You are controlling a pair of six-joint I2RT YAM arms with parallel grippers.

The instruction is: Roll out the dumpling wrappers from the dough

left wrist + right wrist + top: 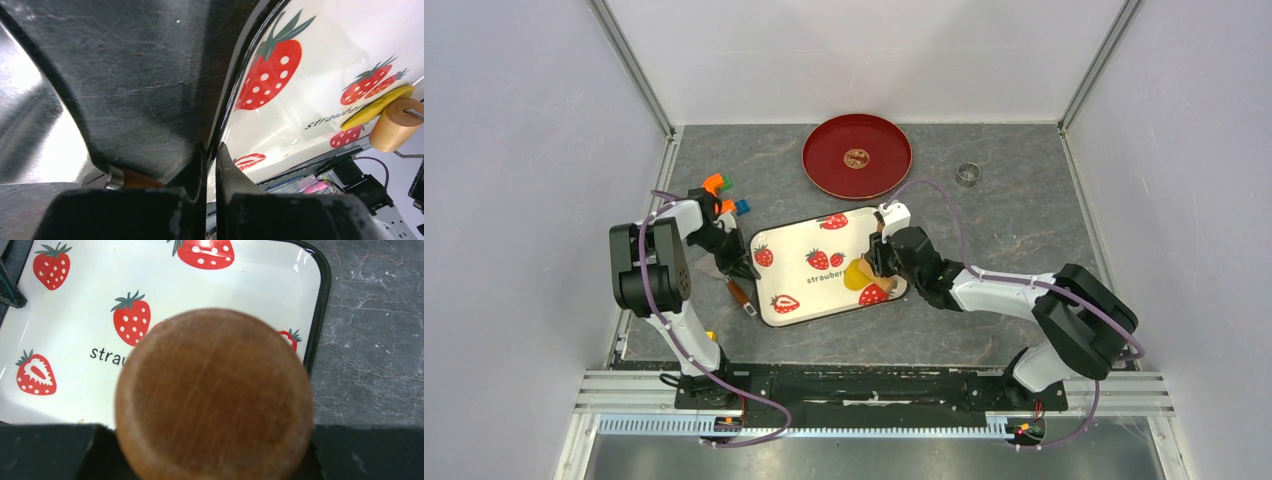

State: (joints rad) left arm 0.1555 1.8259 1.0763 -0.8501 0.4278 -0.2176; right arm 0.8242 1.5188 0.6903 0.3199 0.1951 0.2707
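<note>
**A:** Top external view first: how far along are you?

**B:** Only a printed gold emblem [857, 158] lies at the middle of the red plate [824, 165], well apart from me, so I judge none finished. The yellow dough [860, 277] lies flattened on the right part of the strawberry tray [809, 287], under my rolling pin [215, 395]. I reckon more rolling and cutting are left; the metal ring [968, 175] stands alone to the right of the plate.

**A:** And your grippers?

**B:** My right gripper [879, 260] is clamped around the pin. My left gripper [210, 150] is pinched fully closed on the tray's left rim, steadying it.

**A:** Room to move?

**B:** The dough sits near the right rim, so strokes that way run short, while leftward the tray floor is bare. A brown-handled tool [739, 293] lies just beside the left rim. Open tabletop separates tray and plate.
</note>
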